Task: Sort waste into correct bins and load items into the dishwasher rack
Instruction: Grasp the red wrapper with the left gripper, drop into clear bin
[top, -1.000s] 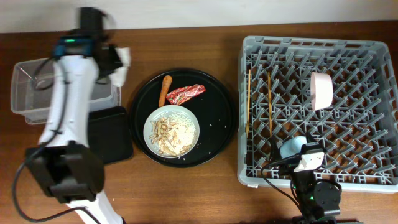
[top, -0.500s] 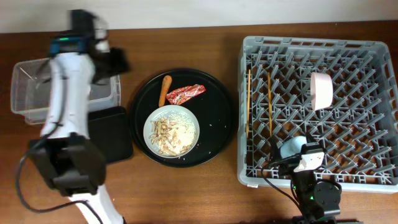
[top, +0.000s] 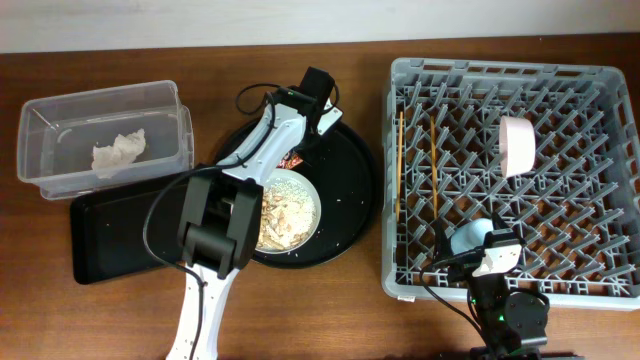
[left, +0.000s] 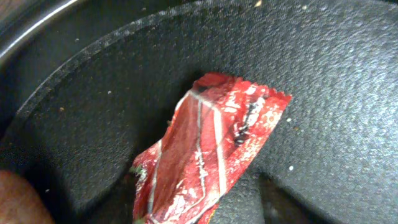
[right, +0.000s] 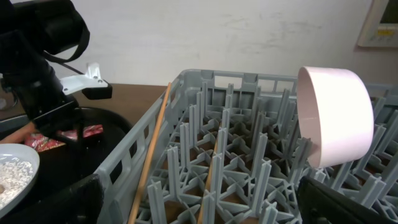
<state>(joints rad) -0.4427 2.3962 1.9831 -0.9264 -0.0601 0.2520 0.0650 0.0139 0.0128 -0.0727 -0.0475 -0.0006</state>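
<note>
My left gripper (top: 303, 140) is low over the small red wrapper (left: 211, 155) on the round black tray (top: 350, 190). Dark blurs flank the wrapper, so the jaws look open. The orange food piece (left: 12, 199) lies beside it. The crumpled white tissue (top: 118, 152) lies in the clear tub (top: 60, 108). The white plate (top: 300, 205) holds beige scraps. In the grey rack (top: 505, 70) are the pink bowl (top: 517, 145), two chopsticks (top: 400, 165) and the blue cup (top: 467, 237). My right gripper (top: 495, 258) is open and empty beside the cup.
The shallow black rectangular tray (top: 120, 240) lies in front of the tub, left of the round tray. My left arm crosses the plate's left side. The right wrist view shows the bowl (right: 336, 115) on its side among the pegs and a chopstick (right: 152, 155) along the rack's left wall.
My left gripper has swung from the clear tub to the round tray and dropped onto the red wrapper. The tissue it carried now lies in the tub. The right arm has not moved.
</note>
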